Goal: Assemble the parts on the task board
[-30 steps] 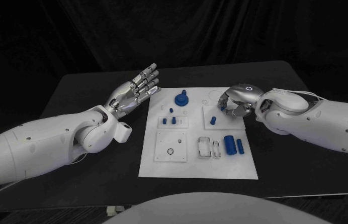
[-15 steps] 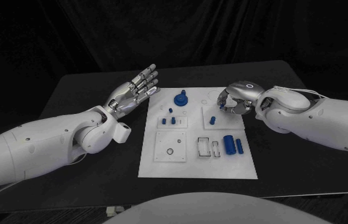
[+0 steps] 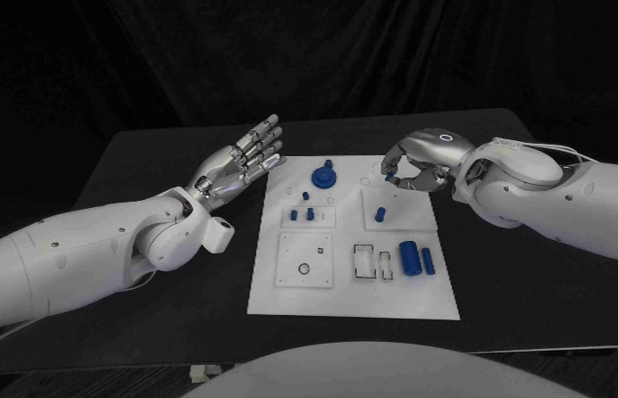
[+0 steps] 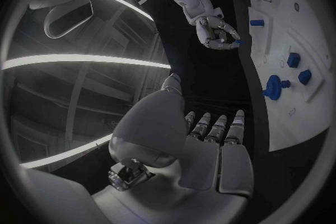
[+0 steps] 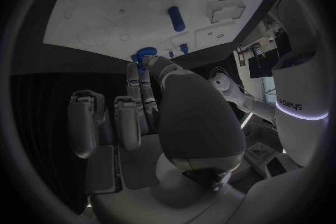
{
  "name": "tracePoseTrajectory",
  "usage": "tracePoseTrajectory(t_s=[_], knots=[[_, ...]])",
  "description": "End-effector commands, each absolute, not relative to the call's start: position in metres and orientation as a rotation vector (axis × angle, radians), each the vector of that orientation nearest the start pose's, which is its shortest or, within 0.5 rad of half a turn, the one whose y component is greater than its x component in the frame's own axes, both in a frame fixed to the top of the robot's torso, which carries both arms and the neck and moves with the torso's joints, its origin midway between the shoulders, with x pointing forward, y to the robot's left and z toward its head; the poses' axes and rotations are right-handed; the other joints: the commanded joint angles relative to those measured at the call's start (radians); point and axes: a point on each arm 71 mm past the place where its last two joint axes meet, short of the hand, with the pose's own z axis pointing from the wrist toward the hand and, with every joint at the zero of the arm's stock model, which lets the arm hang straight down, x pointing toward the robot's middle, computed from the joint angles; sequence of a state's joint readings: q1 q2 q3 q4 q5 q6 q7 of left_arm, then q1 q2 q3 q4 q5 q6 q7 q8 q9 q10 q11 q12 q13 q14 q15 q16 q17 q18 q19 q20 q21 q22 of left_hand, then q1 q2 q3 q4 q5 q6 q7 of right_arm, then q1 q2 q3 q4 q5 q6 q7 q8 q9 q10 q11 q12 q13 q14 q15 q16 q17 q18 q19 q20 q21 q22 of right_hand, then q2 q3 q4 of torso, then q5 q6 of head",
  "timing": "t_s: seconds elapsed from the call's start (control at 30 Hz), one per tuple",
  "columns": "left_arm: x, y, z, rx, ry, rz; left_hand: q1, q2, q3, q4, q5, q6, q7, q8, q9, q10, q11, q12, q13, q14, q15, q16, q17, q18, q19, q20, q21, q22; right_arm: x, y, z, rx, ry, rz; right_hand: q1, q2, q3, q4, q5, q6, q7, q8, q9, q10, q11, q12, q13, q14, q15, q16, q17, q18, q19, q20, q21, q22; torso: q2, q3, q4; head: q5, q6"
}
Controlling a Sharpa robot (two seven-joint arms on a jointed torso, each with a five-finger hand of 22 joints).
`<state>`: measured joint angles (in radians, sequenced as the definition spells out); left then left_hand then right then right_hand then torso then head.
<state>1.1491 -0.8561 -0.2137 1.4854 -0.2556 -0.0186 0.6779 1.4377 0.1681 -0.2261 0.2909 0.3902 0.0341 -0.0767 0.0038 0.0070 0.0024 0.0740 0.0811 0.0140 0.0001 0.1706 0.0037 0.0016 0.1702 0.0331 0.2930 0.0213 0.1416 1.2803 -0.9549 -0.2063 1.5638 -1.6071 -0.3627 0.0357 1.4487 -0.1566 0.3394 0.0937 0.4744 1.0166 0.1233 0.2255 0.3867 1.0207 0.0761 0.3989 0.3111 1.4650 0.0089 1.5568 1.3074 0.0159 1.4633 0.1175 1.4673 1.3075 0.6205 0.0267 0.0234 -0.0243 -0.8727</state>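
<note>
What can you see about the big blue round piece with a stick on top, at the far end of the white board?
The big blue round piece looks like smooth plastic: a flat, wide disc with a short peg at its far edge. It sits upright on the task board, near the far edge, left of centre. Neither hand touches it; the left hand hovers open beside the board.

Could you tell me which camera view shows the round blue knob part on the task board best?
The head view: the round blue knob part stands unobstructed near the task board's far edge. The left wrist view shows it small and sideways. In the right wrist view, the right hand partly hides it.
</note>
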Motion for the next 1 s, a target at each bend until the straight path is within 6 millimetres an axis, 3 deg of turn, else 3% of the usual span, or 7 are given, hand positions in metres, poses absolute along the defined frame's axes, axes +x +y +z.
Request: tracePoseTrajectory(t_s=[0.03,0.07,0.2,0.27,0.43,0.8,1.0], knots=[[0.444,0.208,-0.236,-0.679,1.462,-1.881,0.008,0.004,-0.005,-0.004,0.005,0.014,0.044,0.008,0.004,0.001,-0.043,0.013,0.003,0.0,-0.014,-0.004,-0.002,-0.003,-0.002,-0.007,0.001,-0.001,0.456,-0.221,-0.191,-0.432,1.619,0.625,-0.003,0.009,0.002,-0.006,-0.007,-0.004,0.004,0.005,0.003,0.003,-0.006,0.006,0.002,0.093,-0.007,-0.004,0.233,0.017,0.037,-0.008,-0.006,0.22,0.0,-0.0001,-0.0001,0.005,0.0],[0.444,0.209,-0.236,-0.679,1.461,-1.88,0.014,0.005,-0.006,-0.003,0.006,0.028,0.086,0.011,0.006,0.003,-0.078,0.018,0.003,0.0,-0.018,-0.004,-0.002,0.001,-0.003,-0.009,0.001,-0.003,0.454,-0.215,-0.189,-0.441,1.614,0.641,-0.003,0.009,0.002,-0.007,-0.008,-0.005,0.005,0.005,0.004,0.004,-0.006,0.007,0.003,0.094,-0.007,-0.004,0.234,0.016,0.037,-0.008,-0.006,0.22,0.0,0.0,0.0,0.007,0.0],[0.445,0.21,-0.237,-0.68,1.458,-1.874,0.015,0.007,-0.01,-0.001,0.006,0.044,0.1,0.014,0.008,0.004,-0.083,0.018,0.003,0.0,-0.024,-0.004,-0.002,0.004,-0.004,-0.011,0.001,-0.005,0.446,-0.189,-0.185,-0.483,1.602,0.711,-0.001,0.01,0.004,-0.009,-0.009,-0.008,0.005,0.005,0.005,0.007,-0.007,0.01,0.005,0.094,-0.008,-0.004,0.234,0.017,0.037,-0.008,-0.007,0.22,0.0,-0.0002,-0.0002,0.02,0.0],[0.445,0.211,-0.237,-0.68,1.457,-1.87,0.011,0.008,-0.013,0.0,0.002,0.04,0.097,0.012,0.007,0.003,-0.078,0.015,0.003,0.0,-0.025,-0.004,-0.002,0.005,-0.004,-0.01,0.001,-0.006,0.443,-0.175,-0.185,-0.506,1.602,0.742,-0.001,0.01,0.005,-0.009,-0.01,-0.009,0.005,0.005,0.005,0.008,-0.007,0.011,0.005,0.094,-0.008,-0.004,0.234,0.017,0.037,-0.008,-0.007,0.22,0.0,-0.0002,-0.0002,0.024,0.0],[0.445,0.214,-0.237,-0.682,1.453,-1.861,0.004,0.011,-0.022,0.0,-0.002,0.027,0.058,0.008,0.005,0.0,-0.042,0.009,0.002,0.0,-0.021,-0.004,-0.002,0.006,-0.005,-0.006,0.0,-0.009,0.437,-0.144,-0.188,-0.554,1.603,0.809,-0.001,0.011,0.005,-0.01,-0.01,-0.01,0.005,0.004,0.005,0.009,-0.007,0.012,0.006,0.093,-0.009,-0.004,0.233,0.017,0.037,-0.009,-0.008,0.22,0.0,-0.0004,-0.0003,0.034,0.0],[0.443,0.227,-0.236,-0.69,1.437,-1.823,0.004,0.011,-0.024,0.0,-0.002,0.029,0.051,0.008,0.005,0.0,-0.048,0.012,0.002,0.0,-0.02,-0.004,-0.002,0.006,-0.005,-0.004,0.0,-0.01,0.43,-0.108,-0.205,-0.605,1.634,0.873,0.0,0.012,0.007,-0.012,-0.014,-0.017,0.007,0.002,0.006,0.007,-0.006,0.013,0.006,0.092,-0.009,-0.006,0.23,0.018,0.035,-0.009,-0.011,0.219,0.001,-0.0003,0.0015,0.066,0.0],[0.442,0.23,-0.236,-0.693,1.434,-1.814,0.004,0.012,-0.026,0.0,0.0,0.029,0.04,0.008,0.005,0.0,-0.035,0.012,0.002,0.0,-0.019,-0.004,-0.002,0.006,-0.005,-0.004,0.0,-0.011,0.422,-0.102,-0.219,-0.625,1.665,0.884,0.001,0.012,0.009,-0.014,-0.017,-0.024,0.008,0.0,0.006,0.005,-0.006,0.014,0.008,0.092,-0.008,-0.007,0.229,0.019,0.033,-0.009,-0.014,0.218,0.0,-0.0007,0.0009,0.081,0.0]])
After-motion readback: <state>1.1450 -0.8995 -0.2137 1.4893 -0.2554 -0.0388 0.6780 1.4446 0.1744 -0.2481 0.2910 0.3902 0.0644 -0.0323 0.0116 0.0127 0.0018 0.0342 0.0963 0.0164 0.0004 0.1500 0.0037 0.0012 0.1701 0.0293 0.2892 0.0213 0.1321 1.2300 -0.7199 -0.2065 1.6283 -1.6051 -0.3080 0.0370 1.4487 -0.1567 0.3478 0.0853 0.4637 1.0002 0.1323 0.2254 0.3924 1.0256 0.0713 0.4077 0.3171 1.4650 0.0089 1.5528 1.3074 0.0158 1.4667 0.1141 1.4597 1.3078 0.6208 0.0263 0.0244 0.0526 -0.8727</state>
